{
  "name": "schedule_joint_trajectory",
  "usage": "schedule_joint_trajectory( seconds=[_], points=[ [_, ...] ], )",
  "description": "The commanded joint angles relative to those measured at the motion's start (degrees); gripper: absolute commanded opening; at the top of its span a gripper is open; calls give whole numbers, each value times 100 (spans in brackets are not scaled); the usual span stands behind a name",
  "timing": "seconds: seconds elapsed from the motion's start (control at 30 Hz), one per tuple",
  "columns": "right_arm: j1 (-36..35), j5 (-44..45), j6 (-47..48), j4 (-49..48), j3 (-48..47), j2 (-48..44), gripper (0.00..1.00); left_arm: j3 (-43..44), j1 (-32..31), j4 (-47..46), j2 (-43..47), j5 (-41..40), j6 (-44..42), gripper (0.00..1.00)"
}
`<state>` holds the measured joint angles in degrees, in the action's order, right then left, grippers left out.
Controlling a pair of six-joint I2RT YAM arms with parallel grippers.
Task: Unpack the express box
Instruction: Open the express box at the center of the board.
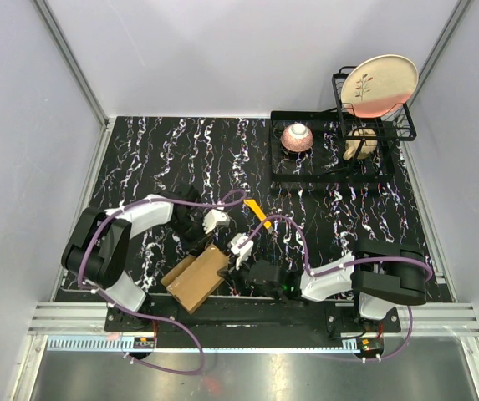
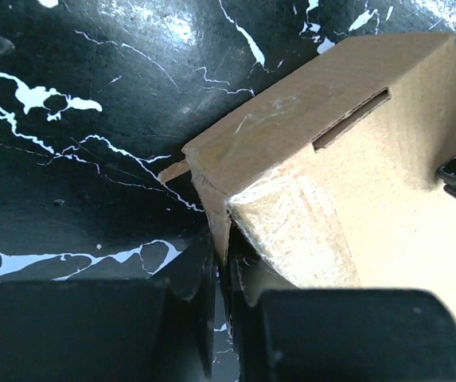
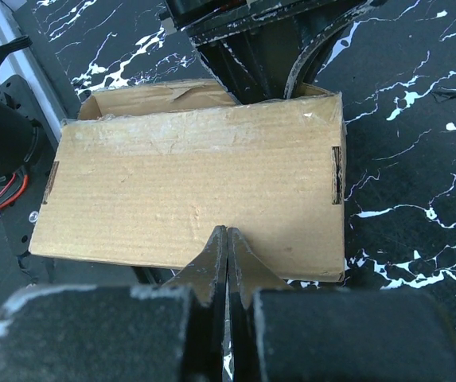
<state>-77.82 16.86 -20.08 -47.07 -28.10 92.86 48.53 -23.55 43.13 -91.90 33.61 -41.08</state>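
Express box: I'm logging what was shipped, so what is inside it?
The express box is nearly closed. Along one long edge a narrow gap shows only bare cardboard. Its lid covers the rest, so any contents cannot be seen.

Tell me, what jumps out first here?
The brown express box sits at the near edge with both arms bent over it: the left fingers pinch a corner flap, the right fingers are shut over its top. A pink plate stands in the black rack, far right, and a yellow knife lies mid-table.
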Motion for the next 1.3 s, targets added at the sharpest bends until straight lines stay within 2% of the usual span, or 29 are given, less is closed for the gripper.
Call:
schedule_joint_trajectory(
  seconds=[0.0, 0.03, 0.17, 0.4, 0.5, 0.57, 0.67, 0.7, 0.8, 0.83, 0.87, 0.9, 0.93, 1.0, 1.03, 1.1, 1.17, 1.27],
  points=[
    [65, 124, -119, 444, 234, -31, 0, 33, -9, -174, -285, -144, -436, 3],
    [65, 124, -128, 444, 243, -66, 0, 94, 17, -139, -276, -144, -436, 0],
    [57, 159, -119, 453, 261, -180, 0, 734, 245, 115, 145, -135, -410, 0],
    [65, 396, -31, 462, 243, -409, 0, 2133, 246, 591, 1505, -521, -251, 0],
    [92, 519, -75, 462, 191, -487, 0, 2213, -61, 582, 2060, -1249, -348, 0],
    [118, 660, -110, 462, 225, -654, 0, 1968, -115, 363, 2463, -1766, -478, 0],
    [424, 923, -311, 584, 427, -1268, 10, 1248, -150, -313, 3244, -2427, -1120, 0],
    [739, 889, -417, 637, 489, -1644, 11, 1046, -158, -488, 3492, -2455, -1287, 0],
    [1373, 259, -927, 664, 665, -2331, 19, 246, -526, -1261, 4433, -2927, -1657, 0],
    [1540, 143, -937, 664, 639, -2464, 29, -130, -893, -1725, 4583, -3200, -1684, 0],
    [1551, -110, -850, 647, 595, -2570, 35, -281, -1062, -1947, 4776, -3768, -1675, 0],
    [1551, -278, -762, 620, 543, -2658, 42, -361, -1203, -2115, 4795, -3991, -1614, 0],
    [1551, -454, -683, 576, 446, -2633, 58, -345, -1344, -2203, 4778, -4115, -1335, 0],
    [1551, -903, -515, 313, 419, -2449, 76, -231, -1432, -2213, 4611, -4353, -1000, 0],
    [1551, -1043, -393, 147, 402, -2361, 88, -82, -1485, -2230, 4550, -4475, -685, 0],
    [1551, -1430, -296, -64, 410, -2151, 99, 85, -1495, -2230, 4453, -4468, -402, 0],
    [1551, -1676, -85, -442, 489, -2079, 100, 200, -1530, -2257, 4514, -4389, -217, 0],
    [1542, -1669, 161, -505, 446, -2132, 100, 271, -1670, -2187, 4575, -4459, -129, 0]
  ],
)
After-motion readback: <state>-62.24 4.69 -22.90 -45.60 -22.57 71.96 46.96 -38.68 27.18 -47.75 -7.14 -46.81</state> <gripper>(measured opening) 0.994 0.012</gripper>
